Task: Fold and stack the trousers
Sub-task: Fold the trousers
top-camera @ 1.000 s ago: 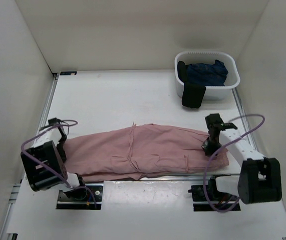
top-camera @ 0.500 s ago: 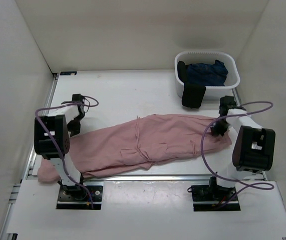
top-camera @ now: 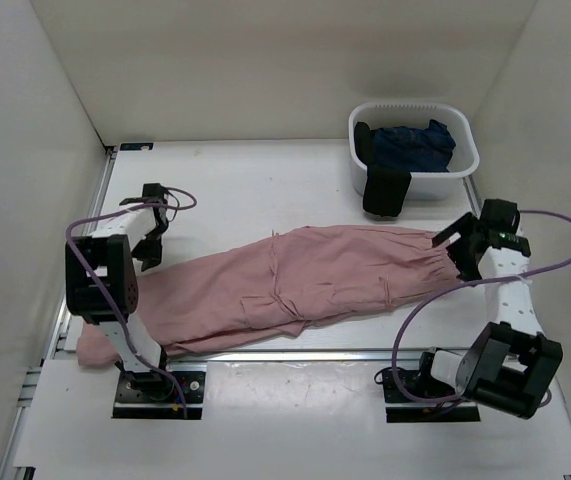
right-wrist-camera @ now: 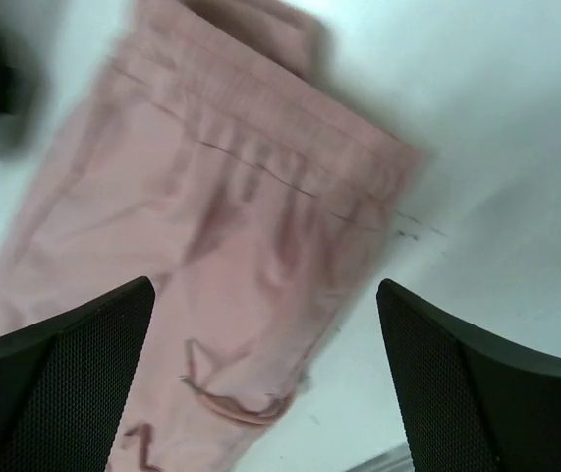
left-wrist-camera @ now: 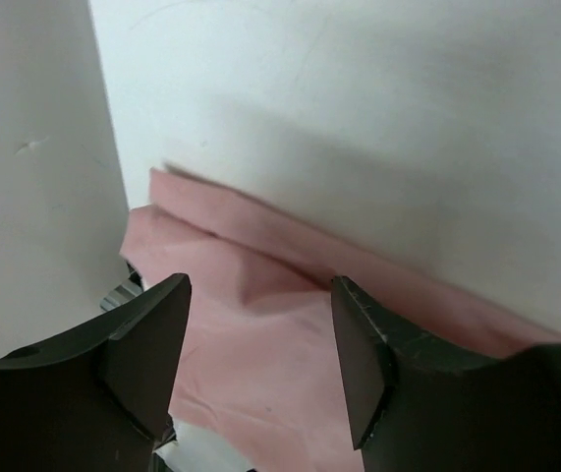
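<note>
The trousers [top-camera: 305, 285] lie stretched out long and flat across the bench [top-camera: 265, 190], one leg over the other, so this looks like the pause after laying them straight and before the first fold across their length.

The right tool [top-camera: 455, 250] is released, its jaws wide with nothing between them. The gathered waistband lies directly under it, filling the wrist view [right-wrist-camera: 231, 226] beneath the tool [right-wrist-camera: 265, 285]. The left tool [top-camera: 151, 250] is also released and grasps nothing. A folded edge of the cloth [left-wrist-camera: 251, 374] lies beneath and just behind it [left-wrist-camera: 260, 285], and the leg ends trail farther back toward that arm's base.

The next move probably calls for a fresh grasp. Each tool has to come down onto thin, limp cloth and pinch all the layers at once, then carry one end over the other without dragging the rest askew.

A second ago the right tool was clenched on the waistband, closer to its own base. Now it has let go, and that end lies farther out, toward the basket [top-camera: 415, 106]. The left tool has also moved outward, and the cloth now runs slantwise.
</note>
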You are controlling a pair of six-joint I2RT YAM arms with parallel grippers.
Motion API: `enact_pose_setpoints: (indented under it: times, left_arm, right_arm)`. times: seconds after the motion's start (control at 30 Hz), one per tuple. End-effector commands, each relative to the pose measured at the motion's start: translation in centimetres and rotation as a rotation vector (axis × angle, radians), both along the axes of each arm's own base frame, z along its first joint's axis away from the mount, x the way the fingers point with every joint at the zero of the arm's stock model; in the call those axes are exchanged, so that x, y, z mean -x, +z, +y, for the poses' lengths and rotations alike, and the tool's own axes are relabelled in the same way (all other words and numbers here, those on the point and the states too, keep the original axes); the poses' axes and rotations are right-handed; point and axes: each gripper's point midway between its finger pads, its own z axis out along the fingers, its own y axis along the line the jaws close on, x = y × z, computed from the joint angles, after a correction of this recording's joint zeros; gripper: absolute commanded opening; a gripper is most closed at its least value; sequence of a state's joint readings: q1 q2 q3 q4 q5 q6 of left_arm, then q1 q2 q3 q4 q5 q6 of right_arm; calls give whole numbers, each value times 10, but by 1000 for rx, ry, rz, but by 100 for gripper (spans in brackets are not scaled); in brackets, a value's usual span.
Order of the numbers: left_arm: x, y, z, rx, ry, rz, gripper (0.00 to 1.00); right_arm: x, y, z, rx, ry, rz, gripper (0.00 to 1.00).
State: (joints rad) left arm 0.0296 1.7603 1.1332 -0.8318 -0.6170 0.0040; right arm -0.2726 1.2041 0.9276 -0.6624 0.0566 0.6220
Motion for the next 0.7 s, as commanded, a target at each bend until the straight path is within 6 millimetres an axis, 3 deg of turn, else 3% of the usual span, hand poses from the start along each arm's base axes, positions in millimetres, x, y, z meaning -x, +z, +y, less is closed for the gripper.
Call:
enact_pose_setpoints:
  times: [0.0,0.1,0.13,0.2,0.23,0.33,0.37,0.47,0.5,0.53,0.6,0.63,0.67]
  left_arm:
    - [9,25,1,-2,9,-45,72]
    - [22,36,5,-11,20,-24,73]
    - [28,42,6,-20,21,-31,74]
    - [43,44,11,-19,43,-12,76]
    - [59,40,16,-19,67,3,77]
    - [93,29,30,-42,135,46,77]
    - [113,15,31,-46,148,103,77]
    - [134,-3,34,-54,173,131,77]
    - [136,-5,34,-54,173,133,77]
    - [136,-5,34,-54,173,133,77]
    - [136,-11,29,-20,170,143,77]
    - [131,-11,28,-9,169,136,77]
    - [123,-11,27,11,167,123,77]
  right_arm:
    - [27,-40,14,-110,-12,123,99]
    - [28,-69,15,-154,-57,157,99]
    - [25,-84,12,-161,-76,159,99]
    - [13,-96,14,-191,-82,123,99]
    - [0,-104,13,-204,-82,89,99]
    - [-14,-117,13,-243,-125,90,97]
    - [-22,-118,10,-244,-133,74,95]
    - [-22,-135,11,-266,-148,140,73]
    - [-27,-135,9,-272,-157,149,53]
    - [-23,-144,11,-280,-161,180,42]
    - [-24,-141,6,-296,-187,176,19]
    - [-18,-145,5,-301,-199,189,2]
    - [-19,-138,-3,-295,-219,156,0]
